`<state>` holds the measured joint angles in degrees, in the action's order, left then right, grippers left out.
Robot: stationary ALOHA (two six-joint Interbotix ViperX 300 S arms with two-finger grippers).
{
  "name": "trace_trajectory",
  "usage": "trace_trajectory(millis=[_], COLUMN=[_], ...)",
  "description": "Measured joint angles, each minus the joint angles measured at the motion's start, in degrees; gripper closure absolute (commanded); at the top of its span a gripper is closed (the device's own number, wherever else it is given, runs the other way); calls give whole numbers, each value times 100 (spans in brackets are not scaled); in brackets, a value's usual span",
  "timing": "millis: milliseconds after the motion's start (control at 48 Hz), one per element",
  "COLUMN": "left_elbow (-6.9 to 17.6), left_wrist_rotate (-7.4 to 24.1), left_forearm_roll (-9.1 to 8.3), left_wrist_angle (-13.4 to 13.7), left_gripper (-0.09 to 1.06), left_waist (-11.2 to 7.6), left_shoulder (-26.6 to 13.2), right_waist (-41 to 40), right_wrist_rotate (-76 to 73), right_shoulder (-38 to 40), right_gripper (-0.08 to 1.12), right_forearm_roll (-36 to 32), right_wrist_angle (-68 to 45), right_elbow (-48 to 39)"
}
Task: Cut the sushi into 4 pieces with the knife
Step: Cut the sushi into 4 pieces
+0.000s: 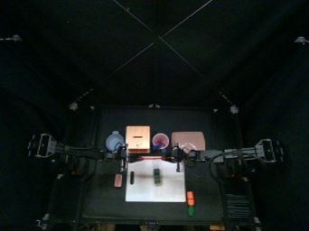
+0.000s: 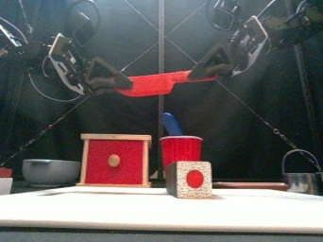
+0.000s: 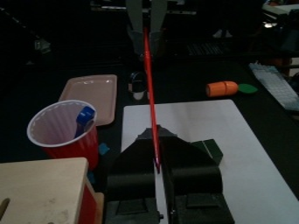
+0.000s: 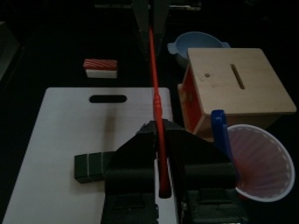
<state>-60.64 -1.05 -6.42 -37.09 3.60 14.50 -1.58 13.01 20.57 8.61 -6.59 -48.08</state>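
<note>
Front view: two arms hold the red knife (image 2: 158,83) aloft btwn them, high over the bench (image 1: 103,203), R end a bit higher than L.
L gripper (image 2: 120,83): jaws narrow, clamped on the knife's L end. In its wrist view we see the red strip run straight out from btwn the jaws.
R gripper (image 2: 202,71): also narrow, pinching the opposite end. That end is the handle.
Sushi: sushi roll (image 2: 190,179) stands on the white cutting board (image 1: 157,194), approx mid-board. Its pale end face w/ red centre is turned to the bench's front edge. It sits well below the knife, and neither gripper touches it. We can't tell how many blocks it makes.
Behind board's back edge, L to R: blue-grey bowl (image 2: 51,171), wooden box (image 2: 116,161) w/ red drawer front, red cup (image 2: 180,149) holding the blue knife (image 2: 171,123), pink tray (image 3: 91,87).
R side: metal cutter (image 2: 297,183) w/ wire handle, toward the bench's R edge.
Strays: red-and-white toy (image 4: 101,66) on the bench just off the board's L edge. Orange toy (image 3: 222,87) lies on the bench past the board's R edge.
</note>
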Motion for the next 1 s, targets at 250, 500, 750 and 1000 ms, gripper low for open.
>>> trace_trajectory(millis=[250,500,750,1000], left_elbow=[9,185,308,413], left_wrist_rotate=[0,-35,-44,-53], left_forearm_roll=[-53,-53,-44,62], left_wrist_angle=[-659,-958,-958,-958], left_gripper=[76,76,77,77], left_waist=[-53,-264,-492,-633], left_shoulder=[-606,-1327,-1731,-1969], right_waist=[97,246,308,325], right_wrist_rotate=[0,9,0,9], right_shoulder=[0,-246,-712,-940], right_gripper=[98,98,98,98], right_forearm_roll=[185,527,642,642], right_wrist_angle=[-18,-9,0,18], right_elbow=[-237,-457,-475,-475])
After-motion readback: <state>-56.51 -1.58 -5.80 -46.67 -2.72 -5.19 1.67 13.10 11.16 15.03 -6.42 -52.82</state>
